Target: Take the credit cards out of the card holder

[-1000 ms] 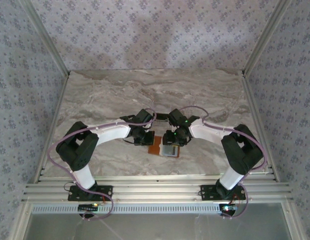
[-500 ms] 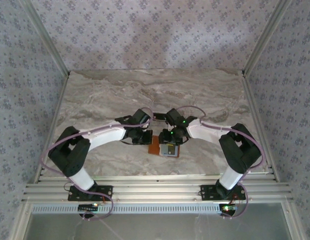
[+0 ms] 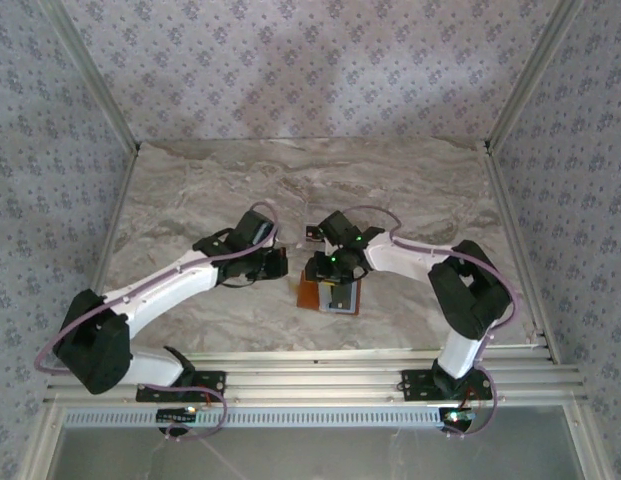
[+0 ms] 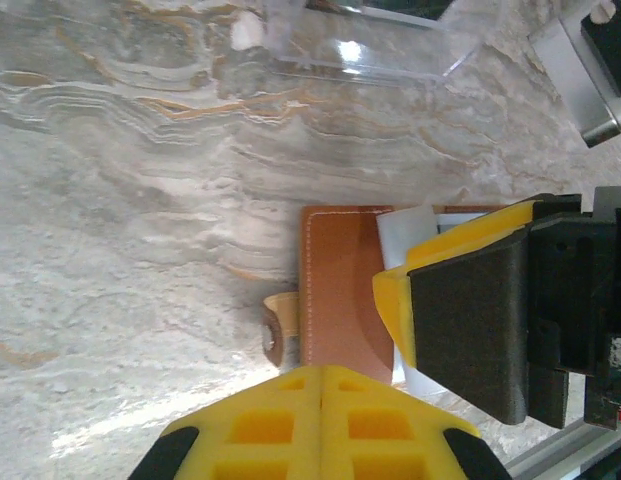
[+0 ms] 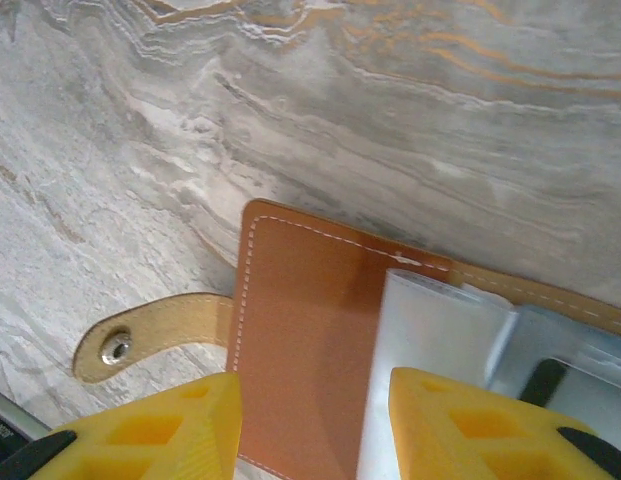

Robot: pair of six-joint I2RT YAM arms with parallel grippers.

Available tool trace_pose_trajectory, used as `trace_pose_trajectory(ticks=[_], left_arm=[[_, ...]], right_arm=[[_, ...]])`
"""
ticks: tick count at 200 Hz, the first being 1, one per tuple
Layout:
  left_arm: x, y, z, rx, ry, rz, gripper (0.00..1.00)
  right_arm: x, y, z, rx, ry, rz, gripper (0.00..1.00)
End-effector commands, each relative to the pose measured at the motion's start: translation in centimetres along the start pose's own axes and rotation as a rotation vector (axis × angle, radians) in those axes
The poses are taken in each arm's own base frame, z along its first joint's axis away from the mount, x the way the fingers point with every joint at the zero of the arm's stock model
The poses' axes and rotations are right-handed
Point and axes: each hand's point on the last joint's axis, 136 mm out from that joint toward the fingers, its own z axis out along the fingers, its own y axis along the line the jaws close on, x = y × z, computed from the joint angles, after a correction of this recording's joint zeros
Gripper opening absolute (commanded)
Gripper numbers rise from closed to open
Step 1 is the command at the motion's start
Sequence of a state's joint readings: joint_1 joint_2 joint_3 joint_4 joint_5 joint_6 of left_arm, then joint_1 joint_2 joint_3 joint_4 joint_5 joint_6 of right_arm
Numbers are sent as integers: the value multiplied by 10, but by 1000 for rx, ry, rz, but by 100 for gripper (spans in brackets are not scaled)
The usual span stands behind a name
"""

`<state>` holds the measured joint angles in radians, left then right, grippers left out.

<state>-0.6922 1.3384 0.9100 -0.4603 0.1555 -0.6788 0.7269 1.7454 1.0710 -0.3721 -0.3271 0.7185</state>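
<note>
The card holder lies open on the marble table, its tan-brown panel on the left and its snap strap sticking out sideways. A pale plastic sleeve pokes out of the grey-blue lined half and overlaps the brown panel. Over the holder hovers my right gripper, open, its yellow fingertips straddling the brown panel and the sleeve's edge. Just left of the holder, my left gripper is shut on something thin, with the holder and the pale sleeve ahead of it. A dark card cannot be made out.
A clear plastic piece lies on the table just beyond the holder. Patterned walls and metal frame rails close in the table at the sides and back. The table's near edge is a slotted metal rail.
The left arm has swung out leftward and its shut gripper has slid a little left, off the holder. The right gripper has moved left over the holder, jaws still apart.
</note>
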Motion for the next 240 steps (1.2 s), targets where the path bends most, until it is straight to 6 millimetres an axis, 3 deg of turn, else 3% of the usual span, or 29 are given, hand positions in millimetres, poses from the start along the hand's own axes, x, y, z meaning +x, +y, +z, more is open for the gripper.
trace_pose_trajectory(ticks=[1,26,31,54,83,123,144,173,192,240], left_arm=[[4,14,-11,-28,-13,-18,0],[5,20,-17,-25,-31,-34,0],[5,20,-18,-25,-36,-36,0],[5,24,-20,-25,-42,-46,1],[5,26,-21,-23,-49,-54,1],[2,22,-19,6,-62,-53,3],[3,14,-13,41,-39,-55,3],[3,-1,0,81,12,-52,1],[8,-20,13,72,62,-9,1],[30,-88,56,142,185,65,2]], right_arm=[[-6,23,4,-45,6,-18,44],[-8,39,5,-66,11,-42,44],[-17,53,-2,-90,-11,-59,44],[-21,72,-11,-118,-22,-90,44],[-20,76,-35,-98,-60,-117,44],[-15,34,-64,21,-117,-79,45],[2,-11,-66,141,-94,-35,45],[19,-52,-69,199,-76,34,46],[25,-78,-75,218,-89,96,46],[31,-114,-95,189,-147,204,46]])
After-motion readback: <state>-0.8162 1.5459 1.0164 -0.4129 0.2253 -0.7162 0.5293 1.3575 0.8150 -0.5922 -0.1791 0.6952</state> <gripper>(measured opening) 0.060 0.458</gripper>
